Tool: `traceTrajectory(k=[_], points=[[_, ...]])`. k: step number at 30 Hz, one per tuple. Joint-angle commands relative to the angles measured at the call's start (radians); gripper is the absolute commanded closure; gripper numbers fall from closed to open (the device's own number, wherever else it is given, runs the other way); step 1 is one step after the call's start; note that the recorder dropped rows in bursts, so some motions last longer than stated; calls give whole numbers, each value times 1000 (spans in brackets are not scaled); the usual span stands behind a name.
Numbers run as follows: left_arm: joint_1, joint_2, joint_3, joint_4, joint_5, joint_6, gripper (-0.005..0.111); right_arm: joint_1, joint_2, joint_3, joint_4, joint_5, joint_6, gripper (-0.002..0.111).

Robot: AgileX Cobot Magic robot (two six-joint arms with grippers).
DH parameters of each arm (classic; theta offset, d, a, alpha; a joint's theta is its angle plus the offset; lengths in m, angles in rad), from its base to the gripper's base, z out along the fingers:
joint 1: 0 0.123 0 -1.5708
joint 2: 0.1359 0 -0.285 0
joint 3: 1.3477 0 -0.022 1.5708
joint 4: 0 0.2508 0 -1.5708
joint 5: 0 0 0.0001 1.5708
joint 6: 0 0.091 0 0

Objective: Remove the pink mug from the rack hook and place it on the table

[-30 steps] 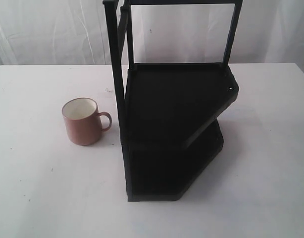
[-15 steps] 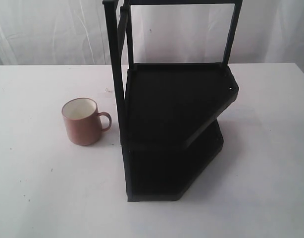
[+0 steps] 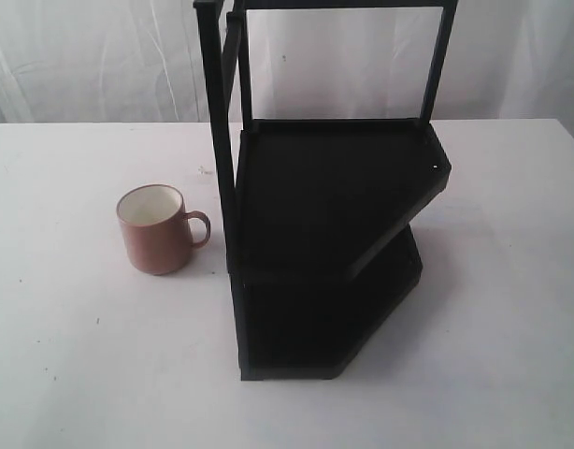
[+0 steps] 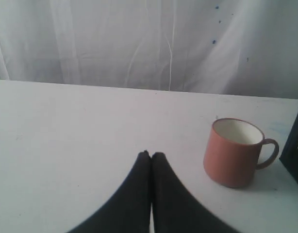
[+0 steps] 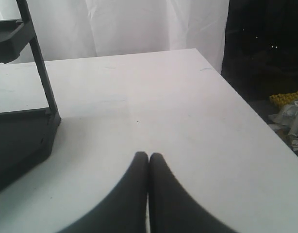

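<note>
The pink mug point(image 3: 157, 231) stands upright on the white table point(image 3: 81, 355), just left of the black rack point(image 3: 324, 243), its handle turned toward the rack. The left wrist view shows the same pink mug point(image 4: 234, 152) beside the rack's edge point(image 4: 294, 145). My left gripper point(image 4: 151, 155) is shut and holds nothing, well apart from the mug above bare table. My right gripper point(image 5: 149, 155) is also shut and holds nothing, over the table on the far side of the rack point(image 5: 20, 131). Neither arm appears in the exterior view.
The black two-shelf rack with tall posts point(image 3: 215, 94) takes up the middle of the table. A white curtain point(image 3: 81, 56) hangs behind. In the right wrist view the table edge point(image 5: 256, 116) drops to a dark floor with clutter point(image 5: 289, 116).
</note>
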Motion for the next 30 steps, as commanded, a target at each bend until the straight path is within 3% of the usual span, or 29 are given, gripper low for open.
traceTrajectory(k=[1, 4, 11, 16, 20, 30], points=[[4, -4, 32, 58, -80, -6, 107, 3, -3, 1, 2, -10, -2, 108], [4, -4, 72, 116, -115, -97, 107, 3, -3, 1, 2, -10, -2, 108], [4, -4, 78, 281, 78, -429, 107, 3, -3, 1, 2, -10, -2, 108], [4, -4, 78, 281, 89, -429, 107, 3, -3, 1, 2, -10, -2, 108], [4, -4, 78, 281, 232, -421, 107, 3, -3, 1, 2, -10, -2, 108], [4, -4, 78, 281, 230, -334, 107, 3, -3, 1, 2, -10, -2, 108]])
